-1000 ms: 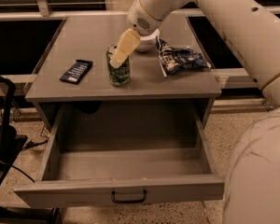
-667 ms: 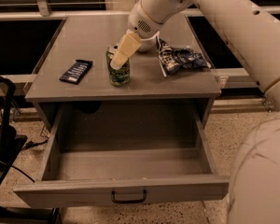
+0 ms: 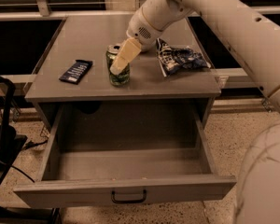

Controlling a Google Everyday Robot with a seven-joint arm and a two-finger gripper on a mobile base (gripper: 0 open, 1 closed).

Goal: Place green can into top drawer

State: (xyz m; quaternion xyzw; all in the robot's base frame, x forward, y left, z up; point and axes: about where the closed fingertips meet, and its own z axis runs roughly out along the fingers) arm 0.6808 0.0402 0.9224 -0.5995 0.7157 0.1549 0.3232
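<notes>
The green can stands upright on the grey cabinet top, near its front edge at the middle. My gripper reaches down from the upper right and sits right at the can, its cream tip lying across the can's front and upper part. The top drawer is pulled wide open below the cabinet top. Its inside shows bare and its black handle is at the centre of the front panel.
A dark blue flat packet lies on the cabinet top at the left. A crumpled blue and white snack bag lies at the right. My white arm crosses the upper right. A black stand is on the floor at the left.
My gripper has settled slightly lower against the can. The can, the drawer and the other objects have not moved.
</notes>
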